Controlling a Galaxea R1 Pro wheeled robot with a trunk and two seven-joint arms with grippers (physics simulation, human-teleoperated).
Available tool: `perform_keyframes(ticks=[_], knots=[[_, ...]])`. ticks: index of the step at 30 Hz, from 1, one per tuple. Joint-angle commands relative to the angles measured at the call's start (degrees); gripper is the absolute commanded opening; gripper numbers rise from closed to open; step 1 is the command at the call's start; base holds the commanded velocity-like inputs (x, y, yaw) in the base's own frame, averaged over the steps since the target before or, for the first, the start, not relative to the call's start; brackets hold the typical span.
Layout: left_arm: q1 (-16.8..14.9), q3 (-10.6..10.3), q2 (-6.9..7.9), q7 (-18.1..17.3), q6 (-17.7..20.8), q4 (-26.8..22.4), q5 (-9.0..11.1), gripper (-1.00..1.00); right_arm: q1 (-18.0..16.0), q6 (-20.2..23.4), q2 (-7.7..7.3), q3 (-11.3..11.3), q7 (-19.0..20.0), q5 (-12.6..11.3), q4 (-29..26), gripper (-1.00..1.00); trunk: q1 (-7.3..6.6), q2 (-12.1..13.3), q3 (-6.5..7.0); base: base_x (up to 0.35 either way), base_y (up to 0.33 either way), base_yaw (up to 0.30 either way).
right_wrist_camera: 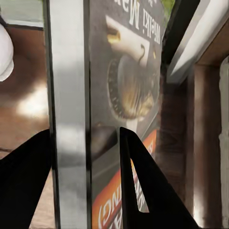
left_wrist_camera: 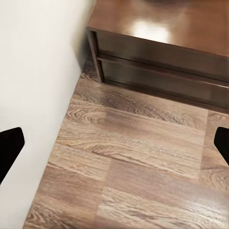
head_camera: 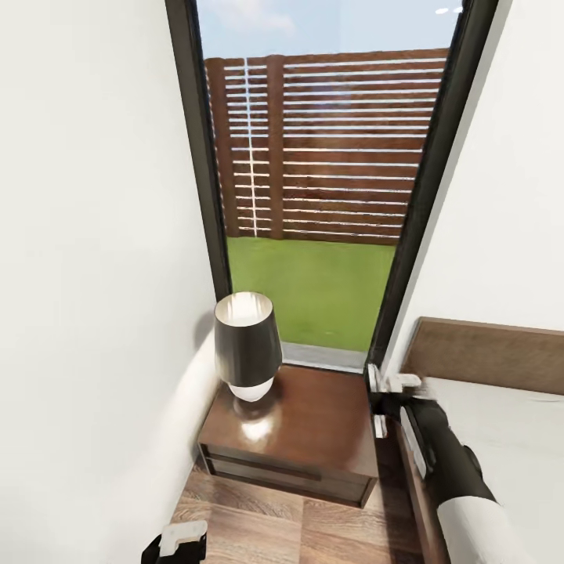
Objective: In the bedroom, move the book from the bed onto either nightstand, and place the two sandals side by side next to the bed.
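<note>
The dark-brown nightstand (head_camera: pixel 313 439) stands under the window, between the white wall and the bed (head_camera: pixel 509 446). My right gripper (head_camera: pixel 389 399) hovers at the gap between the nightstand's right edge and the bed frame. In the right wrist view the gripper (right_wrist_camera: pixel 86 138) is shut on the book (right_wrist_camera: pixel 129 95), which stands on edge with its dark cover and orange band facing the camera; the glossy nightstand top (right_wrist_camera: pixel 24 100) lies beyond it. My left gripper (head_camera: pixel 184 540) hangs low and open over the floor in front of the nightstand (left_wrist_camera: pixel 162 52). The sandals are out of view.
A dark lamp (head_camera: pixel 249 345) with a white base occupies the nightstand's left half; its right half is bare. The white wall (head_camera: pixel 86 274) closes in on the left. The headboard (head_camera: pixel 486 352) rises at right. Wood-plank floor (left_wrist_camera: pixel 129 157) lies before the drawers.
</note>
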Motion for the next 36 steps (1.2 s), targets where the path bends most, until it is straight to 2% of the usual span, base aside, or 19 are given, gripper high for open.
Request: perform_keyframes(ticks=[1,3,4,6,7,8,10,11,15,16,19,20,21,22,25,28,33,36], knots=[[0.0,-0.3,0.04,0.4,-0.2,0.0,0.2,1.0,-0.1,-0.2,0.02,0.3,0.5,0.9,2.4,-1.0,0.01,-0.1,-0.07,0.0,0.0,0.0],[0.0,-0.5,0.04,0.4,-0.2,0.0,0.2,1.0,-0.2,-1.2,0.04,1.4,0.5,0.9,6.6,-1.0,0.01,-0.1,-0.07,0.0,0.0,0.0],[0.0,-0.6,0.04,0.4,-0.2,0.0,0.2,1.0,-0.6,-2.6,0.09,2.7,0.3,1.0,10.8,-1.0,0.01,-0.1,-0.07,0.0,0.0,0.0],[0.0,-0.8,0.04,0.4,-0.2,0.0,0.2,1.0,-1.5,-4.1,0.18,4.3,-0.1,1.2,15.1,-1.0,0.01,-0.1,-0.07,0.0,0.0,0.0],[0.0,-0.8,0.04,0.4,-0.2,0.0,0.2,1.0,-2.2,-4.9,0.22,5.2,-0.3,1.3,17.2,-1.0,0.01,-0.1,-0.07,0.0,0.0,0.0],[0.0,-0.9,0.04,0.4,-0.2,0.0,0.2,1.0,-4.0,-6.7,0.32,7.2,-0.9,1.9,21.4,-1.0,0.01,-0.1,-0.07,0.0,0.0,0.0],[0.0,-0.9,0.04,0.4,-0.2,0.0,0.2,1.0,-5.9,-8.6,0.52,9.4,-1.7,2.6,25.5,-1.0,0.01,-0.1,-0.07,0.0,0.0,0.0],[0.0,-0.9,0.04,0.4,-0.2,0.0,0.2,1.0,-7.8,-10.6,0.93,11.4,-2.8,3.5,29.4,-1.0,0.01,-0.1,-0.07,0.0,0.0,0.0],[0.0,-0.9,0.03,0.4,-0.2,0.0,0.2,1.0,-10.5,-14.2,2.6,15.3,-5.7,5.4,35.3,-1.0,0.01,-0.1,-0.07,0.0,0.0,0.0],[0.0,-1.0,0.03,0.4,-0.2,0.0,0.2,1.0,-11.2,-15.5,3.48,17.3,-7.0,6.4,37.1,-1.0,0.01,-0.1,-0.07,0.0,0.0,0.0],[0.0,-1.0,0.03,0.4,-0.2,0.0,0.2,1.0,-11.8,-16.9,4.43,20.9,-8.5,8.3,38.9,-1.0,0.01,-0.1,-0.07,0.0,0.0,0.0],[0.0,-1.0,0.03,0.4,-0.2,0.0,0.2,1.0,-12.0,-17.8,4.8,23.6,-9.3,9.8,39.6,-1.0,0.01,-0.1,-0.07,0.0,0.0,0.0],[0.0,-1.0,0.03,0.4,-0.2,0.0,0.2,1.0,-12.1,-18.4,4.93,25.0,-9.6,10.5,39.9,-1.0,0.01,-0.1,-0.07,0.0,0.0,0.0],[0.0,-1.0,0.03,0.4,-0.2,0.0,0.2,1.0,-12.2,-19.7,5.11,27.7,-10.7,12.1,40.3,-1.0,0.01,-0.1,-0.07,0.0,0.0,0.0],[0.0,-1.0,0.03,0.4,-0.2,0.0,0.2,1.0,-12.3,-21.5,5.24,31.4,-13.8,14.4,40.7,-1.0,0.01,-0.1,-0.07,0.0,0.0,0.0],[0.0,-1.0,0.03,0.4,-0.2,0.0,0.2,1.0,-12.1,-23.5,5.35,36.5,-22.7,17.3,43.4,-1.0,0.01,-0.1,-0.07,0.0,0.0,0.0],[0.0,-1.0,0.03,0.4,-0.2,0.0,0.2,1.0,-11.3,-26.0,5.27,40.7,-27.0,18.0,47.0,-1.0,0.01,-0.1,-0.07,0.0,0.0,0.0],[0.0,-1.0,0.03,0.4,-0.2,0.0,0.2,1.0,-11.2,-27.5,5.05,41.9,-29.2,18.0,47.8,-1.0,0.01,-0.1,-0.07,0.0,0.0,0.0]])
